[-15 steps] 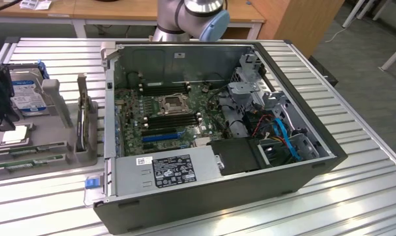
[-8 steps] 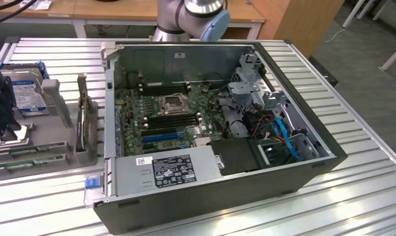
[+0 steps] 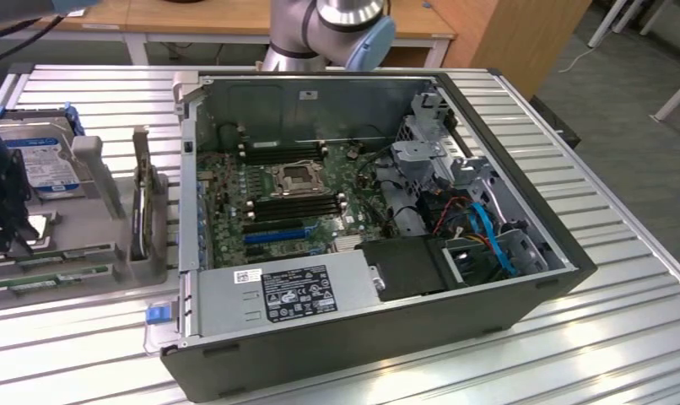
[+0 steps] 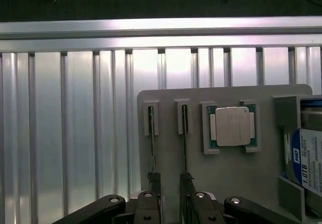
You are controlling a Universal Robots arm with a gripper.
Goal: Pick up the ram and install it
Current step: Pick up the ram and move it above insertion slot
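Two ram sticks stand edge-on in slots of a grey holder (image 4: 236, 168); one ram stick (image 4: 151, 138) lies further from the processor, the other ram stick (image 4: 184, 138) closer to it. My gripper (image 4: 170, 179) hovers over their near ends, open, with bare holder showing between its fingers (image 4: 153, 179). In the exterior view the black gripper (image 3: 16, 238) hangs at the far left above the green ram sticks (image 3: 47, 277). The open computer case (image 3: 363, 337) shows black memory slots (image 3: 299, 205) beside the processor socket.
A square silver-topped processor (image 4: 232, 127) sits in the holder beside the sticks. A hard drive (image 4: 308, 161) with a blue-white label stands at the holder's end, also the hard drive (image 3: 39, 164). The ribbed metal table (image 4: 65, 133) surrounds it. The arm's base (image 3: 317, 34) rises behind the case.
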